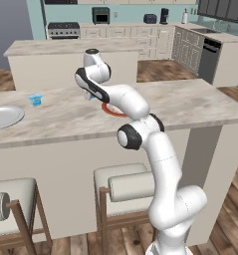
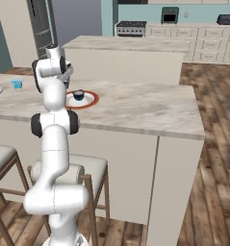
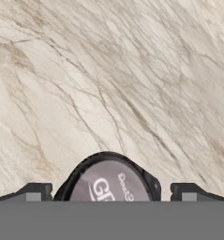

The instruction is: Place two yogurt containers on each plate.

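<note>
**One dark cup on the red-rimmed plate, another under the open end effector**

While the end effector [image 3: 111, 196] hangs over the marble worktop [image 3: 132, 70] with its fingertips [image 3: 36, 193] spread wide on either side, a dark yogurt container [image 3: 108, 180] with a pale printed lid sits directly between them at the bottom of the hand view. Nothing is pinched; the tips stand clear of the cup's sides, so this reads as the moment just ahead of a grasp.

From the right base view, the orange-rimmed plate [image 2: 90, 101] lies on the worktop just beyond the arm, and one dark cup [image 2: 78, 95] already stands on it. A light blue cup [image 2: 17, 84] stands further to the left on bare worktop, seen also in the left base view [image 1: 35, 99]. The plain pale plate [image 1: 3, 117] lies at the far left edge with nothing visible on it.

By my reckoning the task is barely a quarter done: one container placed, three still to go. The cup beneath the end effector would most likely complete the orange-rimmed plate. The fourth container I cannot locate.
</note>
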{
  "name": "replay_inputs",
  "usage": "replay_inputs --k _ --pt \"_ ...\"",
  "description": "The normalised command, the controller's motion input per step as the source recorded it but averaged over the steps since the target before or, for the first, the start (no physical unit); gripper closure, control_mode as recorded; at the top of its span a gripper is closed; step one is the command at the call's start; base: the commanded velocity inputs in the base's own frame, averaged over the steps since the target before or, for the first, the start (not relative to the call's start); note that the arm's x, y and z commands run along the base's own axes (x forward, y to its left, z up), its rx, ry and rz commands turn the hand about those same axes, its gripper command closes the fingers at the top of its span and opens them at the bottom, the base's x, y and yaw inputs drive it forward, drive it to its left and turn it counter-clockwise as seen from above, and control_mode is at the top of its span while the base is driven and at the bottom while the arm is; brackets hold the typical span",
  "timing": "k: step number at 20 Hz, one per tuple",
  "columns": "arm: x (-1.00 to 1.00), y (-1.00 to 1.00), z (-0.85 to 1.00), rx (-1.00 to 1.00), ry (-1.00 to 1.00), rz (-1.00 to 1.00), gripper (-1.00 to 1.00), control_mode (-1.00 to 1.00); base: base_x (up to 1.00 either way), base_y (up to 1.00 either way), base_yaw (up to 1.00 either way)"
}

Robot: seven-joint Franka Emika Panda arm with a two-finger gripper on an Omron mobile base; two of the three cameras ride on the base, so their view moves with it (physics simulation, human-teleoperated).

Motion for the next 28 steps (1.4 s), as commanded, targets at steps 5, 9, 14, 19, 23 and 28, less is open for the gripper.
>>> replay_inputs --k 5,9,14,19,23,28 --pt "0.00 0.10 -0.01 0.00 0.00 0.05 1.00 -1.00 0.00 0.00 0.00" --pt "-0.04 0.02 0.00 0.00 0.00 0.04 1.00 -1.00 0.00 0.00 0.00" --pt "-0.19 0.00 -0.01 0.00 0.00 0.01 1.00 -1.00 0.00 0.00 0.00" --pt "-0.31 -0.01 0.17 0.00 -0.05 0.01 1.00 -1.00 0.00 0.00 0.00" --pt "-0.67 -0.15 0.25 0.00 -0.09 0.00 1.00 -1.00 0.00 0.00 0.00" --pt "-0.89 -0.44 0.01 0.02 -0.12 0.00 1.00 -1.00 0.00 0.00 0.00"
